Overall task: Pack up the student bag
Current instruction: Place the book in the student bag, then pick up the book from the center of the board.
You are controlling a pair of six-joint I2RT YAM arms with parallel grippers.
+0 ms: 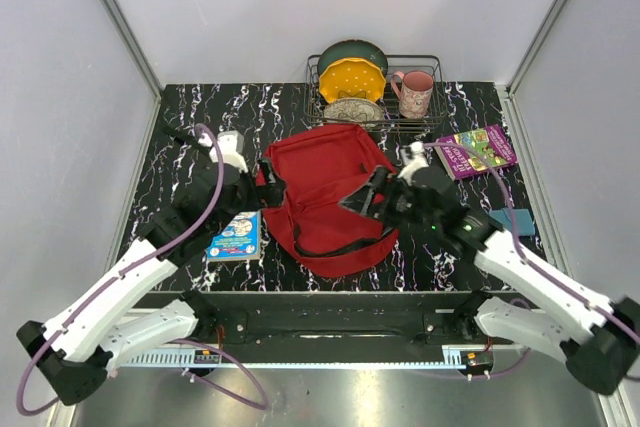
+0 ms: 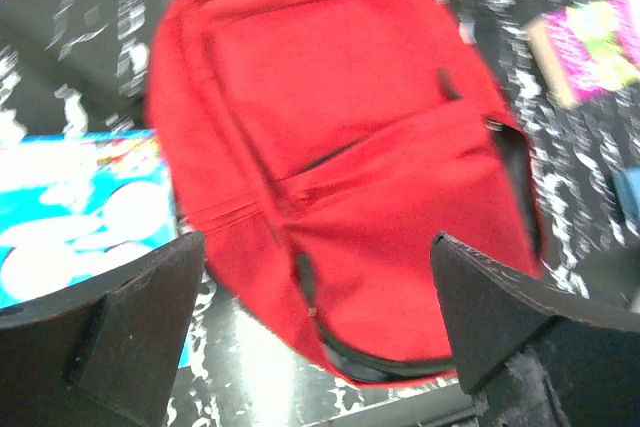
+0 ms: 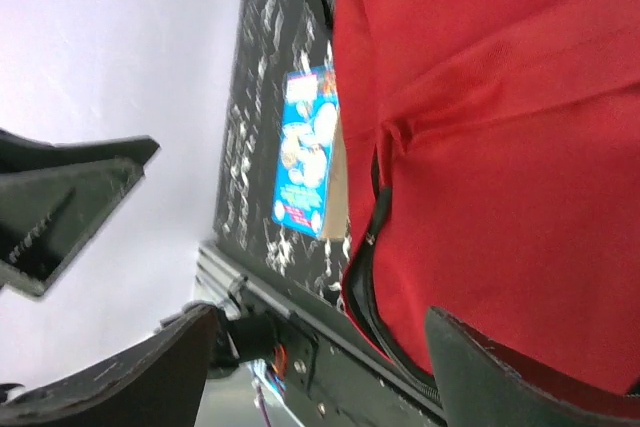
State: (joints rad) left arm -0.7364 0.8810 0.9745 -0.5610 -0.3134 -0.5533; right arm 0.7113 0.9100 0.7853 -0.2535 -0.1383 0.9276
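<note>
The student bag (image 1: 325, 197) is lying flat on the middle of the black, white-veined table (image 1: 180, 117), its front pocket facing up and a black strap curling over its near part; its far edge is lying just before the wire dish rack (image 1: 435, 67). In the left wrist view the bag (image 2: 340, 147) is filling most of the frame, somewhat blurred, with a dark zip line crossing the red cloth and dark lining showing at the right edge; no brand or label is being shown on the fabric.

The left gripper (image 1: 264, 177) is being held at the bag's left edge; its jaws are standing wide apart (image 2: 318, 239) and nothing is being gripped between them. The right gripper (image 1: 366, 195) is being held over the bag's right part; its jaws are likewise spread (image 3: 320, 312) and nothing is being held there.

A blue book (image 1: 236, 235) with white round cartoon shapes on its cover is lying just beside the bag's left side; lettering is printed on it (image 3: 305, 152), but it is too small and blurred to be read. A pink book (image 1: 477, 150) with green and yellow artwork is lying to the right of the bag, near the rack; its title is not legible either.

In the rack a yellow plate (image 1: 352, 79) is standing upright before a dark green one (image 1: 352, 49); a patterned bowl (image 1: 352, 110) is sitting below them, and a pink mug (image 1: 415, 92) is standing to the right; no writing can be made out on the mug.
</note>
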